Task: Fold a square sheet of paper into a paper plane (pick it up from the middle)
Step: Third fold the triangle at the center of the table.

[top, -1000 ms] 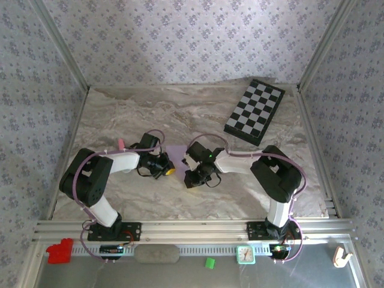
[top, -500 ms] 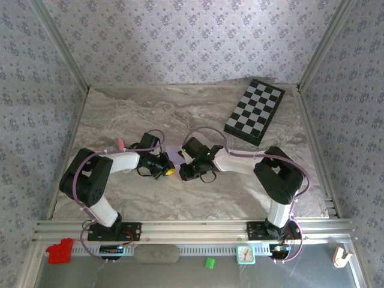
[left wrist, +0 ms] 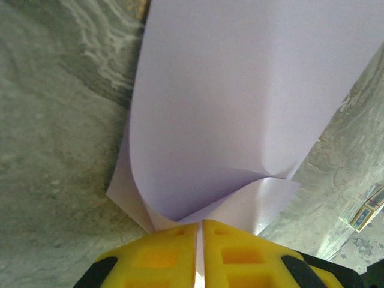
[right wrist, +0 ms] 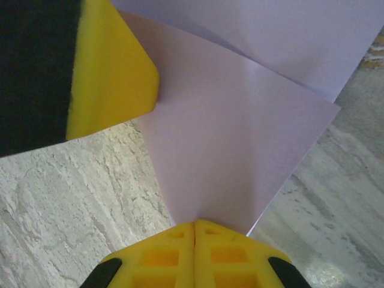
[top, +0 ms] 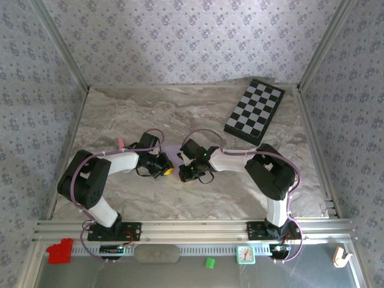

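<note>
The square sheet of paper is pale lilac and is held bent between both grippers at the table's middle. My left gripper is slightly open around one edge. In the left wrist view the sheet curls up from the yellow fingertips of the left gripper, with a thin strip of paper in the slit between them. My right gripper is shut on a corner of the sheet, its fingertips pressed together. The left gripper's yellow finger touches the paper close by.
A black-and-white chequered board lies at the far right of the marbled table. Patterned walls close the sides and back. A metal rail runs along the near edge, with a red piece and a small clock below it.
My right gripper has moved left, close to the left gripper, and closed fully on the sheet. Less of the paper shows from above. The left arm has barely moved.
</note>
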